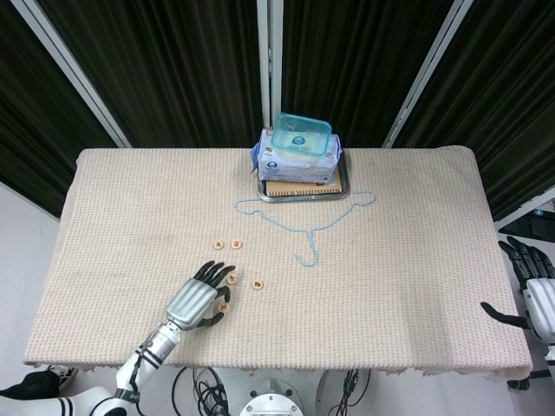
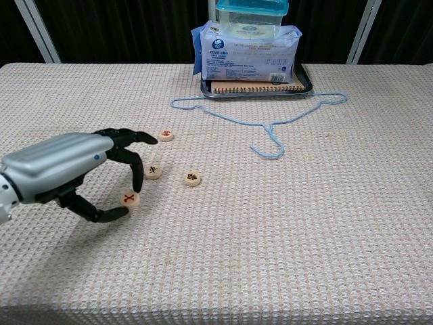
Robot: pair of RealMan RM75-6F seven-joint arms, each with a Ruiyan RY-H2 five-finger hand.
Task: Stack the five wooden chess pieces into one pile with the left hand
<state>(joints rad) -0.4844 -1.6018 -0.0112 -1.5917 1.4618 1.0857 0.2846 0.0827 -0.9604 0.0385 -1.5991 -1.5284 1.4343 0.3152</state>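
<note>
Several round wooden chess pieces lie on the woven cloth. My left hand (image 2: pixel 64 170) (image 1: pixel 199 299) is near the front left and pinches one piece marked with a red X (image 2: pixel 129 199) (image 1: pixel 224 307) between thumb and a finger. A second piece (image 2: pixel 153 172) (image 1: pixel 232 279) lies just beyond its fingertips, and a third (image 2: pixel 193 178) (image 1: pixel 258 284) sits to the right. Further back lies another piece (image 2: pixel 166 135) (image 1: pixel 236 245). The one beside it (image 1: pixel 219 245) is hidden behind the fingers in the chest view. My right hand (image 1: pixel 529 282) hangs off the table's right edge, fingers spread, holding nothing.
A blue wire hanger (image 2: pixel 270 128) (image 1: pixel 303 227) lies across the middle of the cloth. At the back centre a metal tray (image 2: pixel 306 84) carries a notebook (image 2: pixel 254 87), a pack of wipes (image 2: pixel 247 54) and a teal lidded box (image 2: pixel 252 13).
</note>
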